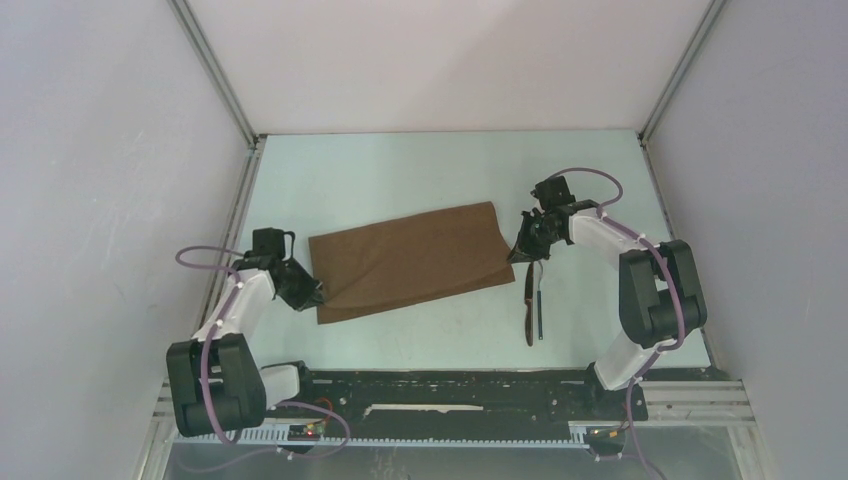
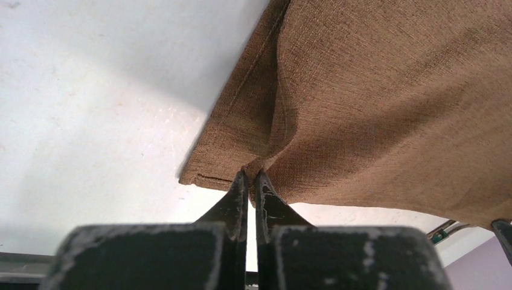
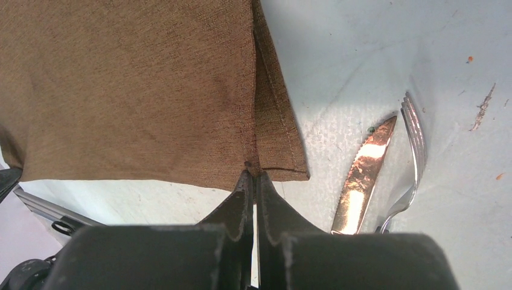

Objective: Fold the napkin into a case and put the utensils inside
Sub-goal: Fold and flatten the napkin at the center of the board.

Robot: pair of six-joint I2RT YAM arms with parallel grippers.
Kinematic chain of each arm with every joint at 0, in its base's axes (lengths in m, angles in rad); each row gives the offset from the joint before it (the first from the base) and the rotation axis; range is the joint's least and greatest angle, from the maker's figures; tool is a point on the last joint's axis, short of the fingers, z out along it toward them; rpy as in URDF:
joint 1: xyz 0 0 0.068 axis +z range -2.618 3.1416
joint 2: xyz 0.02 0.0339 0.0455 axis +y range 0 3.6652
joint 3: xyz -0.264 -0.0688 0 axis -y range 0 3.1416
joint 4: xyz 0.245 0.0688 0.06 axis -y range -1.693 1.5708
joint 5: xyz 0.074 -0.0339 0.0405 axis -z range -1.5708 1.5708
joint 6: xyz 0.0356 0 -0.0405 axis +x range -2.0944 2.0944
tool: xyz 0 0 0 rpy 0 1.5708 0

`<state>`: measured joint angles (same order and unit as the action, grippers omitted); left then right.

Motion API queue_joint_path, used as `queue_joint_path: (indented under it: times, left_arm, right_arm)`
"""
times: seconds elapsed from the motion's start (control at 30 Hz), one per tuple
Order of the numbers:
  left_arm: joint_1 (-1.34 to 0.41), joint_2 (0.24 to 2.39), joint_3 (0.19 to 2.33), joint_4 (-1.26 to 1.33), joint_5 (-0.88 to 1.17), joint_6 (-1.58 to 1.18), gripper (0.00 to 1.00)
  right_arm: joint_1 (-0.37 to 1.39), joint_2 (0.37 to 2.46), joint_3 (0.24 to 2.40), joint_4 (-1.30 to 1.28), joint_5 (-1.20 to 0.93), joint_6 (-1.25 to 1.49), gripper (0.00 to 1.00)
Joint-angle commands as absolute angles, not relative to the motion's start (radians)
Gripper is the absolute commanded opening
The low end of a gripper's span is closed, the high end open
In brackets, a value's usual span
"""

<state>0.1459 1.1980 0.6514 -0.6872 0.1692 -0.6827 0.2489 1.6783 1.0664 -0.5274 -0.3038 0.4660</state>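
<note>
Knife [image 3: 362,175]: we spotted it flat on the table [image 1: 400,170], off the napkin's right end, brown handle toward the near edge and blade up by the right gripper.
Fork [image 3: 413,139]: it sat just beside the knife on the outer side, tines the same way as the blade, not touching the cloth.
Left gripper [image 2: 250,174]: fingers were pinched tight on the napkin's near left corner, and the fabric puckered into a crease right at the tips.
Right gripper [image 3: 252,175]: same deal, clamped closed on the near right corner, with the hem edge right at the fingertips.
Napkin [image 1: 410,260]: it was stretched between the two grippers as a long brown strip, slanting across the middle of the table, left end nearer than the right. We thought it looked doubled over at the right edge, but couldn't really tell.
Case: nothing pouch-shaped yet, and both utensils were outside the cloth.
</note>
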Motion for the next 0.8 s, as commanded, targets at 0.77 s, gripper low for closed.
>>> queue_joint_path:
  times: [0.77]
  left_arm:
    - [0.131, 1.252, 0.585, -0.668, 0.123, -0.753, 0.0]
  right_arm:
    - [0.255, 1.655, 1.044, -0.511, -0.299, 0.473, 0.0]
